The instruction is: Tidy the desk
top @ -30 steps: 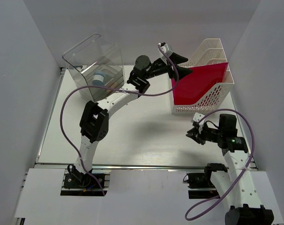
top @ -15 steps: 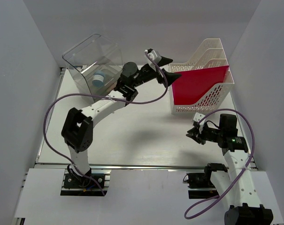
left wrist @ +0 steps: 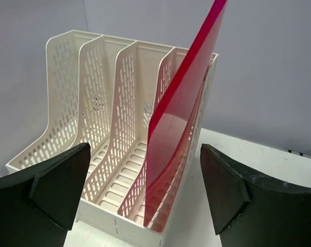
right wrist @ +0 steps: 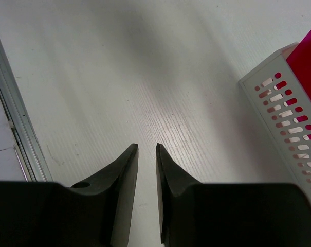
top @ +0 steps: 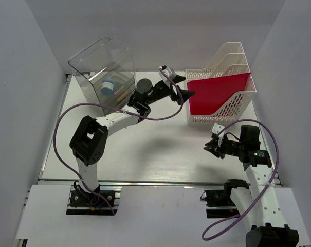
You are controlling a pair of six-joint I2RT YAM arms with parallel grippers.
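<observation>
The white desk (top: 160, 139) carries a white slotted file rack (top: 232, 54) at the back right. A red folder (top: 217, 92) stands on edge in the rack's nearest slot, leaning and sticking out above it. My left gripper (top: 185, 86) hangs open just left of the rack, apart from the folder, with nothing in it. In the left wrist view its jaws (left wrist: 145, 148) stand wide, framing the rack (left wrist: 98, 92) and the folder (left wrist: 181, 108). My right gripper (top: 207, 147) hovers over bare desk (right wrist: 145, 62) in front of the rack, its fingers a narrow gap apart and empty.
A clear plastic box (top: 101, 64) stands tilted at the back left with a small blue item (top: 109, 86) inside. A silver rail (top: 145, 181) runs along the desk's near edge, also seen at the left of the right wrist view (right wrist: 11, 118). Grey walls close in on three sides.
My left gripper has opened a little wider and drawn back to the left from the rack. The folder stays in its slot. The right arm has not moved.
</observation>
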